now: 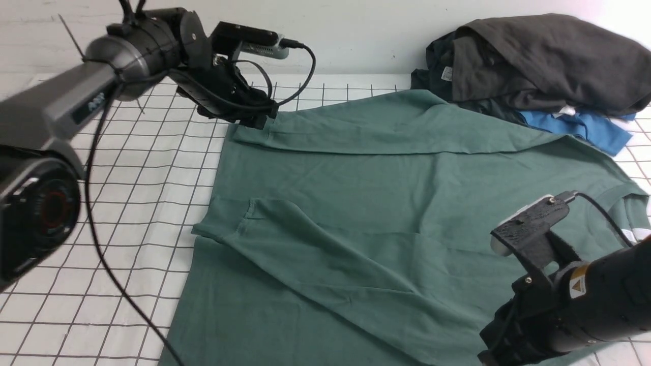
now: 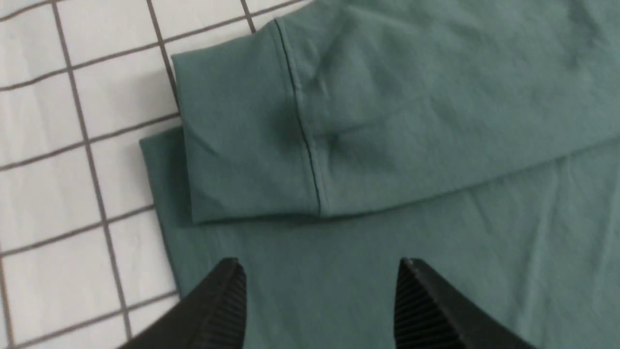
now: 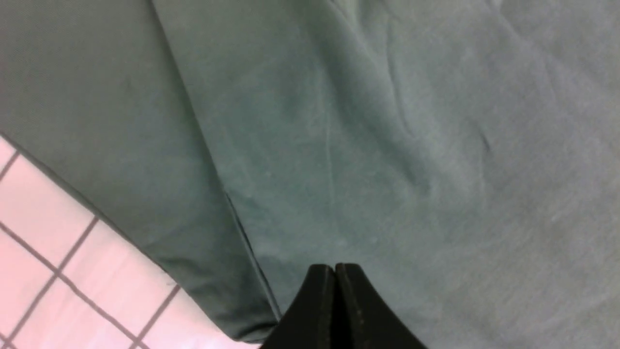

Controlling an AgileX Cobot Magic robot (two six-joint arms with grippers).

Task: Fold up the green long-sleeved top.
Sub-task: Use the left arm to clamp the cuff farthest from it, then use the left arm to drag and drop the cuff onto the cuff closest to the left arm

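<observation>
The green long-sleeved top (image 1: 381, 203) lies spread on the gridded table, neck to the right with a white label (image 1: 630, 235). Both sleeves are folded over the body: one along the far edge with its cuff (image 1: 252, 134) at the far left corner, and one across the near half. My left gripper (image 1: 257, 119) hovers open and empty just by the far cuff (image 2: 237, 131), with its jaws wide apart over the body fabric (image 2: 319, 264). My right gripper (image 3: 335, 266) is shut with nothing between its jaws, low over the top's near right part (image 1: 496, 351).
A pile of dark grey garments (image 1: 539, 61) with a bright blue garment (image 1: 580, 127) under it sits at the back right, touching the top's far edge. White gridded cloth (image 1: 127, 203) covers the table to the left. A wall stands behind.
</observation>
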